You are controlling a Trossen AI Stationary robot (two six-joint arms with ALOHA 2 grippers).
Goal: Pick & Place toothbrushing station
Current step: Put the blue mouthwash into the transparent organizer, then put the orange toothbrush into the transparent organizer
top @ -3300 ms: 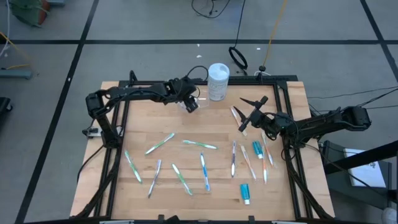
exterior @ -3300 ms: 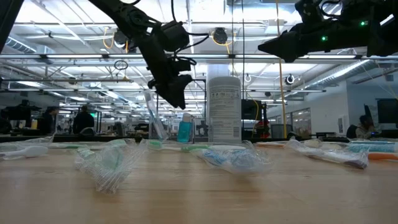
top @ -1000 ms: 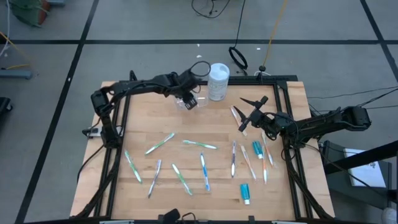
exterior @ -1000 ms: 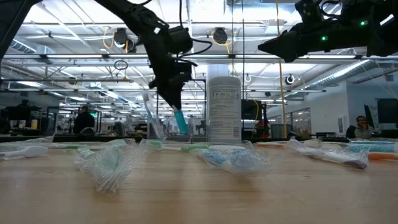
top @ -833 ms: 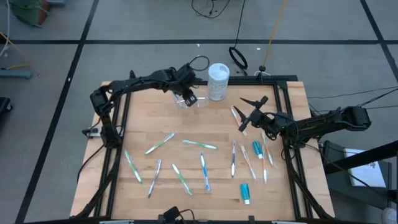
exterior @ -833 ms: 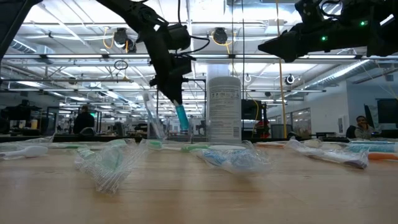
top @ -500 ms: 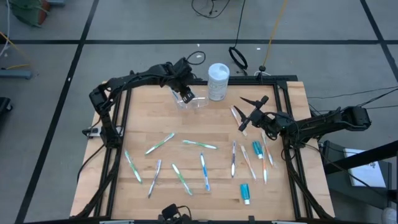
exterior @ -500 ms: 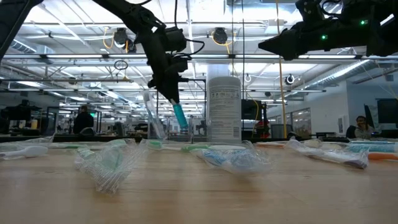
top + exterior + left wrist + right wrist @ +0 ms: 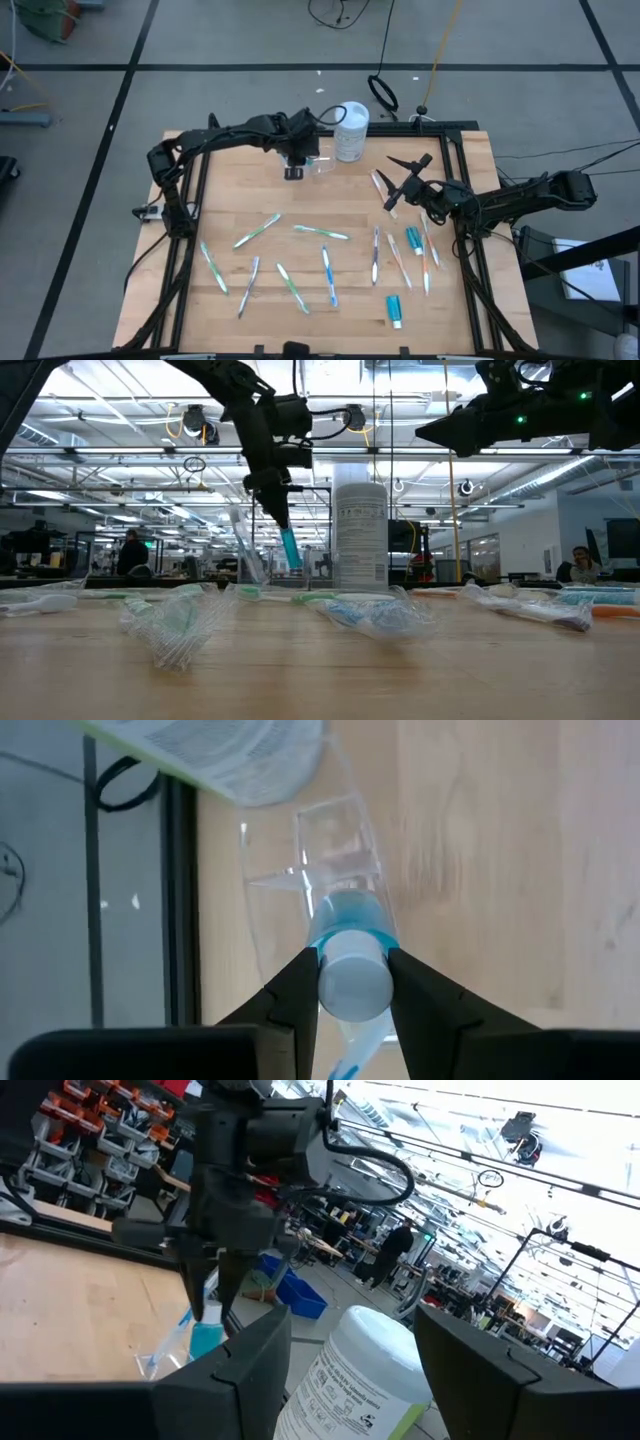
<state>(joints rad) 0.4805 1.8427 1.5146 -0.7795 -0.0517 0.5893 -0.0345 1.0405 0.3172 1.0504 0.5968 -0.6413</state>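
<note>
The toothbrushing station [image 9: 323, 166], a small clear holder, stands on the wood at the table's far side, next to the white tub [image 9: 351, 130]. In the low view a toothbrush [image 9: 240, 540] stands upright in it. My left gripper [image 9: 295, 160] hangs over the holder, shut on a teal toothpaste tube [image 9: 290, 548] with a white cap. The tube's lower end reaches into an open compartment [image 9: 335, 840]; whether it rests there I cannot tell. My right gripper [image 9: 400, 185] waits open and raised at the right, holding nothing. My left gripper pinches the tube's white cap end [image 9: 352, 982] between its two fingers, one on each side. The fingers [image 9: 290, 990] come steeply from above, pointing down. The tube hangs nearly upright below them, its teal body [image 9: 350, 915] toward the holder.
Several toothbrushes [image 9: 322, 232] lie scattered over the near half of the table. Two more toothpaste tubes [image 9: 395, 310] [image 9: 413, 238] lie at the right. The white tub stands close to the right of the holder.
My left gripper has rolled about its own pointing line and shifted a little toward the far edge and back, staying over the holder. The tube, upright before, now hangs slightly slanted.
</note>
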